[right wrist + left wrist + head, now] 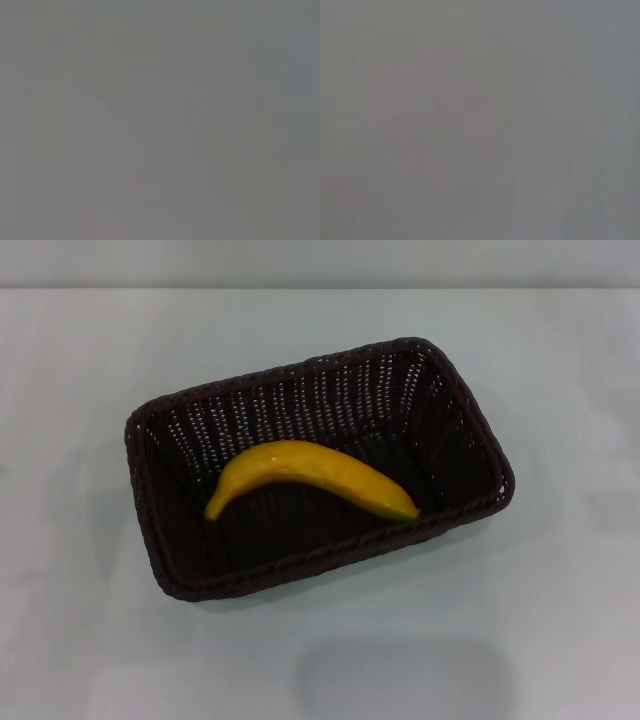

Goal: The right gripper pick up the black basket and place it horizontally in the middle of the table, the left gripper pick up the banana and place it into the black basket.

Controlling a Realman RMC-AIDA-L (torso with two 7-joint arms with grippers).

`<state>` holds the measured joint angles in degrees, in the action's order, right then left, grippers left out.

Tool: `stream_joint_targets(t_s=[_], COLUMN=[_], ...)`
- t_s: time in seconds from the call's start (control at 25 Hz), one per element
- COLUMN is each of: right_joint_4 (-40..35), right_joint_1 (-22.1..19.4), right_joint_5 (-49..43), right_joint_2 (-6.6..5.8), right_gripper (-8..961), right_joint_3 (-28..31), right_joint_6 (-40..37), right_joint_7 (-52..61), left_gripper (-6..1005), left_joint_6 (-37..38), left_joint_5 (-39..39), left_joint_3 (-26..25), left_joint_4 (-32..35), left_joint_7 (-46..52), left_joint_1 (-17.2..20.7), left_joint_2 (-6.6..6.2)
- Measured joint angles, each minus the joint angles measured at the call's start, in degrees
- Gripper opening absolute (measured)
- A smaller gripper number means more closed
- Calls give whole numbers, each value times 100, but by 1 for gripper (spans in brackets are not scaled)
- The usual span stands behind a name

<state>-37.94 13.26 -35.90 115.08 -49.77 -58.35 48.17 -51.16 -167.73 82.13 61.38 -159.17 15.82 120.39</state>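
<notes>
A large rectangular basket of dark brown-black woven wicker, the black basket (160,550), is seen standing on the plain smooth white table (560,620), roughly at its middle, with its long side running across the head view and turned slightly askew. A curved yellow-orange banana (310,477) with a small dark stem tip is seen lying flat on the basket's floor, inside the braided rim, its stem end close to the near long wall and its other end toward the basket's left short wall. Both parts of the task are judged done from this arrangement.

Neither the left gripper nor the right gripper is shown in the head view, and only a featureless grey field is given by each wrist view, so how the jaws stand cannot be told for either arm.

The banana is judged to be light, smooth-skinned and somewhat slippery, and easily bruised by a hard squeeze; should it need to be retaken, its thick middle would be best gripped across the narrow width, with gentle pressure. The basket is judged to be light and fairly stiff, with a rough weave giving good friction; it would best be taken by clamping over the braided rim at the middle of one wall, where tilt is least likely
</notes>
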Motion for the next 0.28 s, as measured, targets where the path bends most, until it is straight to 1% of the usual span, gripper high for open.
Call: stream_joint_targets(t_s=[0.16,0.28], right_joint_4=[96,101], right_joint_1=[-32,-136], right_joint_5=[2,14], right_joint_2=[-2,-3], right_gripper=[781,781], right_joint_3=[86,88], right_joint_6=[-81,-165], right_joint_7=[-9,-9], left_gripper=[888,888], left_joint_6=[-3,-52], left_joint_5=[-4,-7], left_joint_3=[-78,-58], left_joint_4=[-60,-78], left_joint_7=[22,75], left_joint_1=[69,139], left_joint_2=[2,4])
